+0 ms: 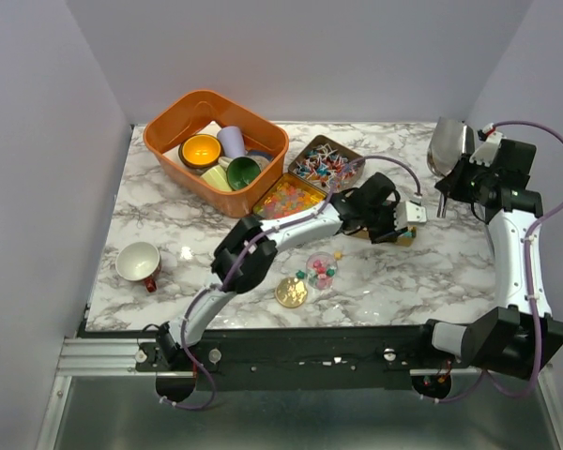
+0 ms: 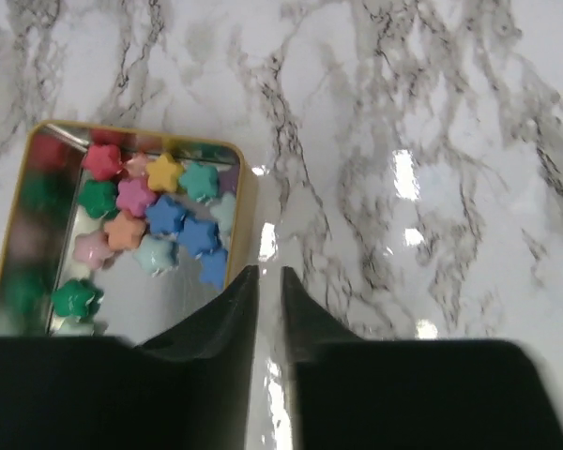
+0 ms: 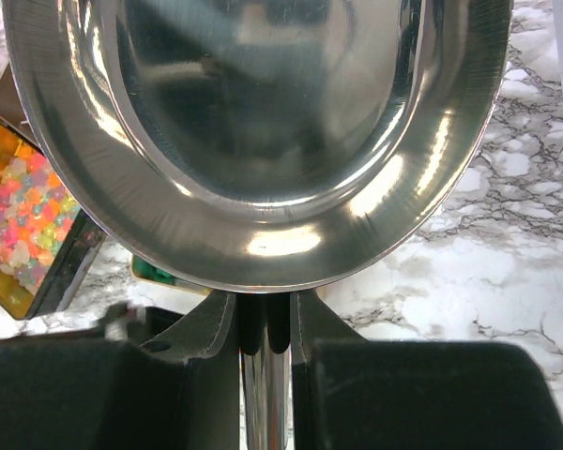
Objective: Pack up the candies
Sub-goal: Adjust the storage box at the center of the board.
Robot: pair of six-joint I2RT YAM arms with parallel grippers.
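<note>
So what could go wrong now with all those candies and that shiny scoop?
1. The left tool hangs just off the rim of the little tin of star candies; a small sideways move could bump it and spill them.
2. The right tool pinches the shiny scoop only by its thin handle, so it might twist or slip.
3. The left arm passes close by loose candies and might sweep them away.
</note>
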